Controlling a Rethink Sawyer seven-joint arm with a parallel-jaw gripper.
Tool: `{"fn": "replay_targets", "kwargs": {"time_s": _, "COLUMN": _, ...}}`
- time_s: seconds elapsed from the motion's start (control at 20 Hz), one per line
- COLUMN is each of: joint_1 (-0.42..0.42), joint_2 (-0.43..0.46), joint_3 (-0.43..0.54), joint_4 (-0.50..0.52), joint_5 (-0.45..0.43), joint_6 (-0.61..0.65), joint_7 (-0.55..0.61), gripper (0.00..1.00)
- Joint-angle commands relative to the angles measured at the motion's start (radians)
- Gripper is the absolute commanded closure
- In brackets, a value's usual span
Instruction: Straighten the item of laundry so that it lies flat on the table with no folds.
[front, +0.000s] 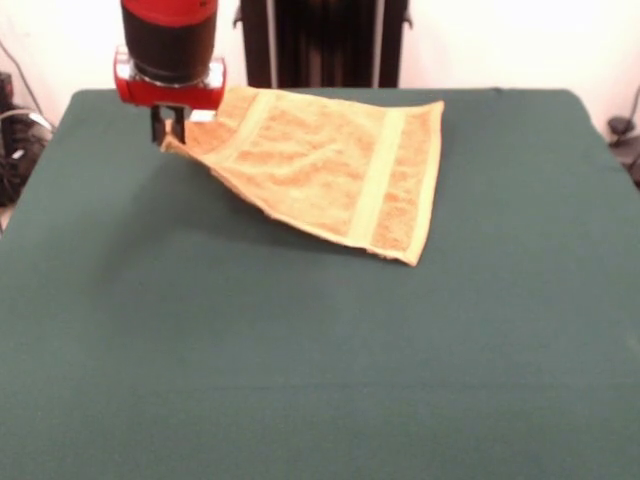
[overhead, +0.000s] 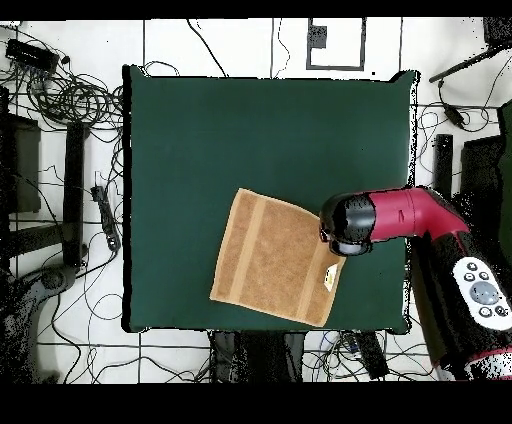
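The orange-tan towel (front: 325, 165) lies spread at the table's far side, near the robot, with two flat woven bands across it. In the overhead view the towel (overhead: 272, 258) sits near the table's bottom edge, its white tag (overhead: 330, 279) at the right edge. My gripper (front: 168, 130) is at the towel's near-left corner and is shut on that corner, holding it a little above the green table (front: 300, 380), with a shadow under the raised edge. In the overhead view the red and black arm (overhead: 400, 218) hides the gripper.
The dark pedestal (front: 325, 40) stands behind the table's far edge. Cables (overhead: 70, 95) and gear lie on the floor around the table (overhead: 250, 130). The towel's lower edge is close to the table edge on the robot's side.
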Motion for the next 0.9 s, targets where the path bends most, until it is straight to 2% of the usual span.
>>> {"fn": "replay_targets", "kwargs": {"time_s": 0.05, "joint_1": 0.002, "joint_2": 0.268, "joint_3": 0.064, "joint_4": -0.035, "joint_5": -0.063, "joint_6": -0.151, "joint_7": -0.222, "gripper": 1.00}}
{"fn": "replay_targets", "kwargs": {"time_s": 0.3, "joint_1": -0.003, "joint_2": 0.359, "joint_3": 0.075, "joint_4": -0.099, "joint_5": -0.083, "joint_6": -0.184, "joint_7": -0.280, "gripper": 1.00}}
{"fn": "replay_targets", "kwargs": {"time_s": 0.75, "joint_1": -0.004, "joint_2": 0.377, "joint_3": 0.089, "joint_4": -0.118, "joint_5": -0.112, "joint_6": -0.192, "joint_7": -0.316, "gripper": 1.00}}
{"fn": "replay_targets", "kwargs": {"time_s": 0.8, "joint_1": -0.004, "joint_2": 0.377, "joint_3": 0.090, "joint_4": -0.118, "joint_5": -0.116, "joint_6": -0.192, "joint_7": -0.320, "gripper": 0.00}}
{"fn": "replay_targets", "kwargs": {"time_s": 0.9, "joint_1": -0.002, "joint_2": 0.377, "joint_3": 0.093, "joint_4": -0.124, "joint_5": -0.120, "joint_6": -0.189, "joint_7": -0.324, "gripper": 0.00}}
